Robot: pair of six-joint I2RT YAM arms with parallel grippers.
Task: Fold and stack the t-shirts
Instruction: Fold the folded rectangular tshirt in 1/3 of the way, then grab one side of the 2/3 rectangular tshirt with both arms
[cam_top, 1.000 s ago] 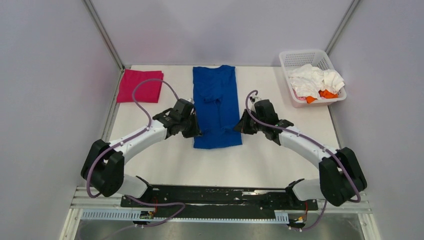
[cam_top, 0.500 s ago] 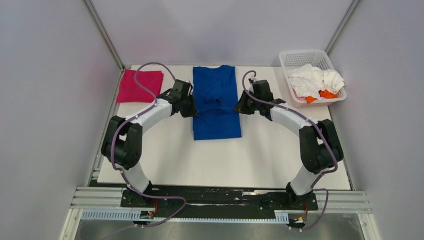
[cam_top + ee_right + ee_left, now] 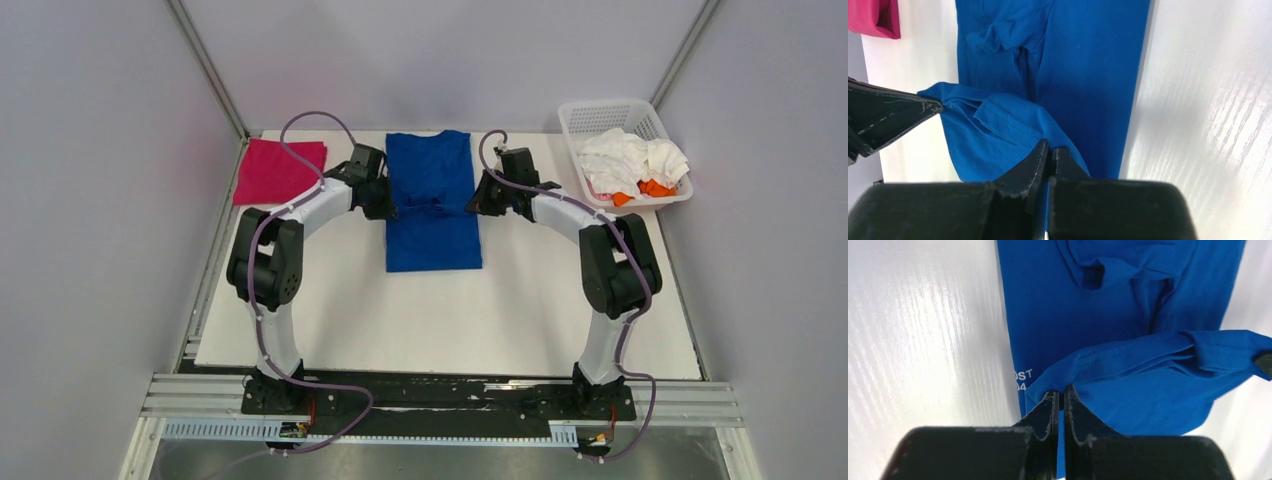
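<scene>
pinching one blue t-shirt (image 3: 433, 240): left hand (image 3: 1060, 391), right hand (image 3: 1049, 146).

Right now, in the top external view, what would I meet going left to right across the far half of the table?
folded magenta t-shirt → left end effector → blue t-shirt → right end effector → white lattice basket

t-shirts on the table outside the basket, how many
2: the blue shirt mid-table, and the folded pink shirt at the far left corner. More may hide in the basket.
</scene>
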